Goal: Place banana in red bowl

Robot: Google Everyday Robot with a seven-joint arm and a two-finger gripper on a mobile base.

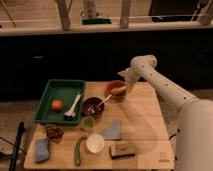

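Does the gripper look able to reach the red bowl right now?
Probably yes: the gripper hangs at the far rim of the red bowl, beside the banana, with nothing between.

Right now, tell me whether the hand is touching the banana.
Cannot tell. In the camera view the hand hangs at the far rim of the red bowl, right above the banana; neither contact nor gap shows plainly.

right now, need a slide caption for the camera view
The gripper hangs over the red bowl, the banana at the bowl's mouth, on a table with a green tray.
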